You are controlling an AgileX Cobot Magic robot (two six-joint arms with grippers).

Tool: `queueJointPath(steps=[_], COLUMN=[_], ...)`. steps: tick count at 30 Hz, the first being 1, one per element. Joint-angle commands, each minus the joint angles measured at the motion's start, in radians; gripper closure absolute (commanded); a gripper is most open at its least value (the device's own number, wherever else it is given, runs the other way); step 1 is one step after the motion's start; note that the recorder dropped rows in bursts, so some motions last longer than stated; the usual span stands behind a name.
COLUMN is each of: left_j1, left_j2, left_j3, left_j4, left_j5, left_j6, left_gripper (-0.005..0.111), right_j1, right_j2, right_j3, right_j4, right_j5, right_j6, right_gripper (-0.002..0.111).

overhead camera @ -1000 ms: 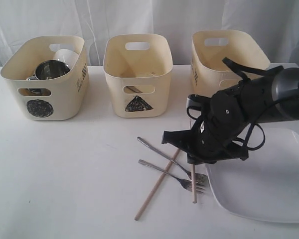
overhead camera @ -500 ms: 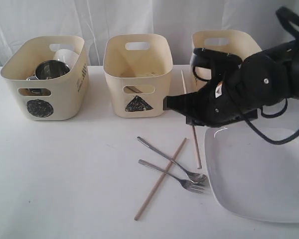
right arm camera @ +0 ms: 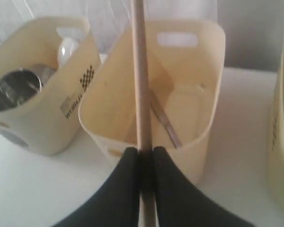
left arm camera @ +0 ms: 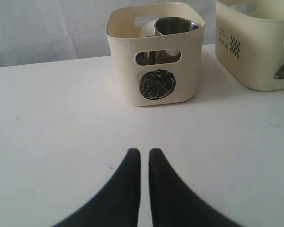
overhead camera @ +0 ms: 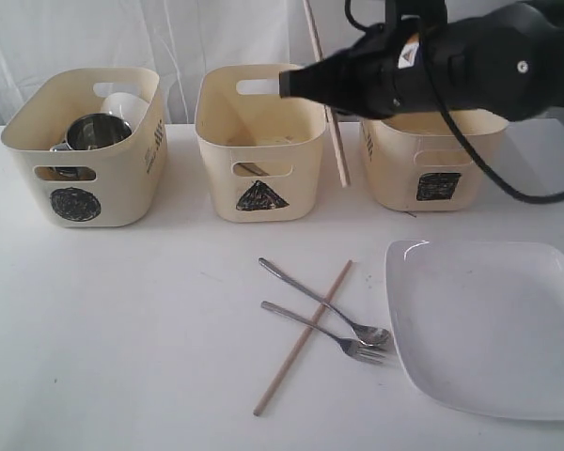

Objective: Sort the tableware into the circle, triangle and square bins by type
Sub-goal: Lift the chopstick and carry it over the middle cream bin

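Exterior: the right pincer [overhead camera: 301, 83] grips a near-upright chopstick [overhead camera: 339, 155], whose lower end hangs before the gap between the triangle bin [overhead camera: 216, 141] and the square bin [overhead camera: 395, 178].
Left wrist: the left pincer [left arm camera: 144, 158] is clenched and empty, facing the circle bin [left arm camera: 123, 71].
Right wrist: the chopstick rises from the pincer tips across the triangle bin.

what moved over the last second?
The right gripper, shut on a chopstick, rose from the table beside the plate and carried the chopstick up to the triangle bin. The second chopstick, fork, spoon and plate stayed put.
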Motion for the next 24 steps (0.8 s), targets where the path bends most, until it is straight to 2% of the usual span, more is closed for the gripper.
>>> queueJointPath(steps=[1,6,17,24], left_j1=[0.0,0.0,0.0,0.0], left_j2=[-0.005,-0.005,-0.005,-0.005], left_j3=[0.004,0.004,0.004,0.004], left_j4=[-0.011,-0.011,-0.011,-0.011], left_j5=[-0.005,-0.005,-0.005,-0.005], left_j6=[-0.006,-0.006,-0.006,-0.006], left_gripper=[0.093,0.093,0.093,0.093], right_j1=[-0.002,-0.002,-0.002,-0.002], right_j2=[0.084,0.205,0.472,0.55], right_j3=[-0.089,-0.203,-0.474,-0.542], right_j4=[0.007,0.007,0.007,0.017], right_j5=[-0.165,-0.293,-0.298,-0.213], right_j6=[-0.032,-0.032,-0.096,-0.096], right_gripper=[0.108,0.108,0.108,0.108])
